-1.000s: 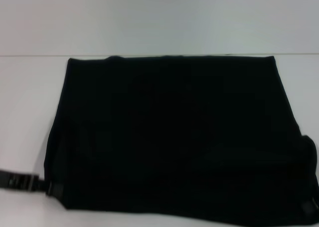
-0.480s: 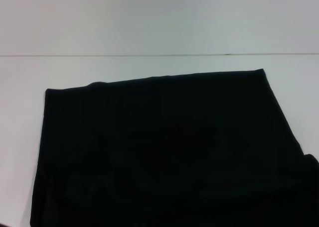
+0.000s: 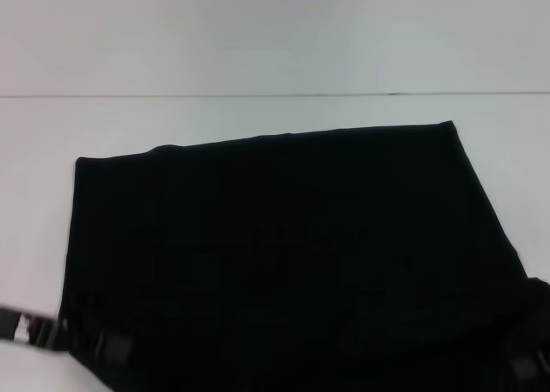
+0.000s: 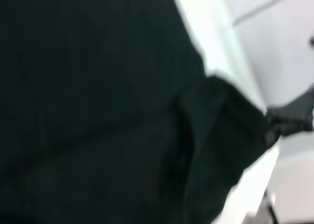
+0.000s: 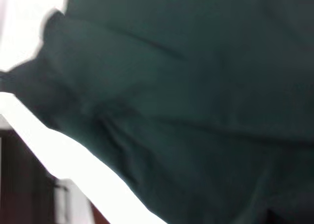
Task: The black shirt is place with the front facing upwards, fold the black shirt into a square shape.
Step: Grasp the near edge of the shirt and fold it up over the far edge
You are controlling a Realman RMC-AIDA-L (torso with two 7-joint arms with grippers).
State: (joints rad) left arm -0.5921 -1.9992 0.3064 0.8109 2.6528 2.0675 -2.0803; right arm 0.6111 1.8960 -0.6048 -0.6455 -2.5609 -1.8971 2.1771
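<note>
The black shirt (image 3: 284, 254) lies as a broad dark rectangle over the near half of the white table, its far edge slanting. No lettering shows. My left gripper (image 3: 103, 349) is at the shirt's near left corner, shut on the cloth there. My right gripper (image 3: 526, 364) is at the near right corner, where the black shirt (image 4: 98, 101) bunches into a raised peak drawn toward that right gripper (image 4: 289, 120). In the right wrist view the black shirt (image 5: 196, 86) fills almost everything, wrinkled near the table edge.
The white table (image 3: 258, 125) runs bare beyond the shirt to a seam line (image 3: 275, 94) at the back. The table's near edge (image 5: 73, 155) shows as a bright strip, with dark floor below it.
The shirt was dragged toward me, its far left corner most, so the far edge now slants. My left gripper dropped out of the head view, then came back at the near left corner.
</note>
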